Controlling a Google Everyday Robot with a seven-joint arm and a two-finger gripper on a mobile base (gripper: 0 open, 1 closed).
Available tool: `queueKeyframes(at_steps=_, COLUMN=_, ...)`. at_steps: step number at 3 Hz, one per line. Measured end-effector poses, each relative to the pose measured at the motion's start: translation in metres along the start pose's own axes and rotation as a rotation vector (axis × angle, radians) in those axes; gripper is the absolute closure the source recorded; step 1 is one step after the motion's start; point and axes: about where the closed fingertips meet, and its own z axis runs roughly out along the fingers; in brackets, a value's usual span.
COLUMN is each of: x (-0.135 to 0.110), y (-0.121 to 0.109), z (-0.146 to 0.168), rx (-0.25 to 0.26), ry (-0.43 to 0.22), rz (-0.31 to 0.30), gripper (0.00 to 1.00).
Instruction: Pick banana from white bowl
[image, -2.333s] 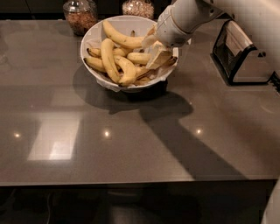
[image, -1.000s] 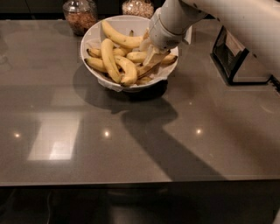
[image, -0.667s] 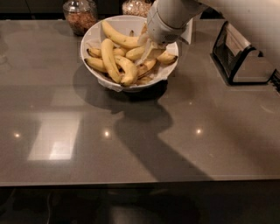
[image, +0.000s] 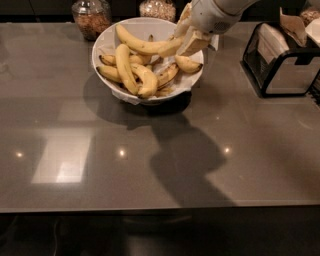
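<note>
The large white bowl (image: 98, 49) with white paper lining stands at the back middle of the dark table and holds several yellow bananas (image: 131, 74). My gripper (image: 186, 43) is over the bowl's right rim, coming down from the top right. It is shut on the right end of a shorter banana, which is lifted from the middle of the pile, its left end overlapping the right end of the long banana at the back. A small banana (image: 189, 64) lies just below the gripper at the bowl's right side.
Two glass jars stand behind the bowl, one (image: 91, 17) at its left and one (image: 157, 8) at the back. A black holder with napkins (image: 282, 60) stands at the right edge. The table's front edge runs across the lower view.
The gripper reached into the right side of the bowl, closed on a banana and has risen up and to the right; the shorter banana it holds is now lifted from the pile.
</note>
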Motion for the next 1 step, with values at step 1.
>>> queueKeyframes(at_steps=1, x=0.0133, y=0.0087, z=-0.0315, rx=0.005, ry=-0.090, rz=0.059, gripper=1.00)
